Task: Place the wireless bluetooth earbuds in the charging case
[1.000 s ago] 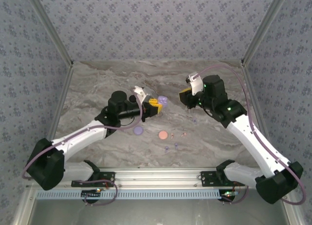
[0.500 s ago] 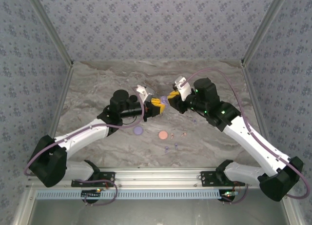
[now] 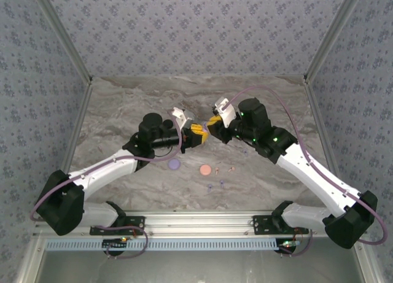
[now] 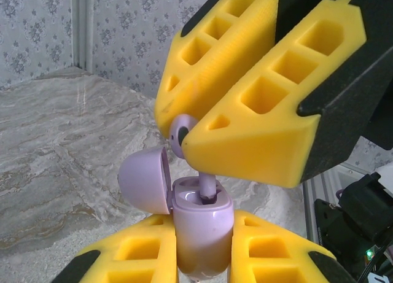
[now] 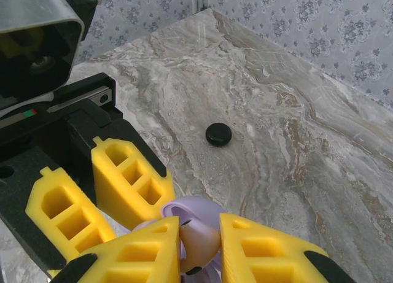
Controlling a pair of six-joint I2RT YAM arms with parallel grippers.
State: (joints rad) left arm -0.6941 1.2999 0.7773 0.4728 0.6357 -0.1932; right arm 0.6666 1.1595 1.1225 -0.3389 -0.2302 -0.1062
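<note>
Carefully: my right claw (image 4: 183,135) pinches the tiny lilac stemmed earbud (image 4: 207,186), my left claw (image 4: 202,252) clamps the open lilac plastic case (image 4: 201,220); tilting toward nine o'clock could jam the stem.

writing: none legible | labels, brands, numbers, signs: none | looked over: left pincer (image 3: 198,134), right pincer (image 3: 212,123), lilac case (image 4: 202,234), lilac earbud (image 4: 180,133), bench (image 3: 123,105) | walls (image 3: 184,31): flower print, no letters
</note>
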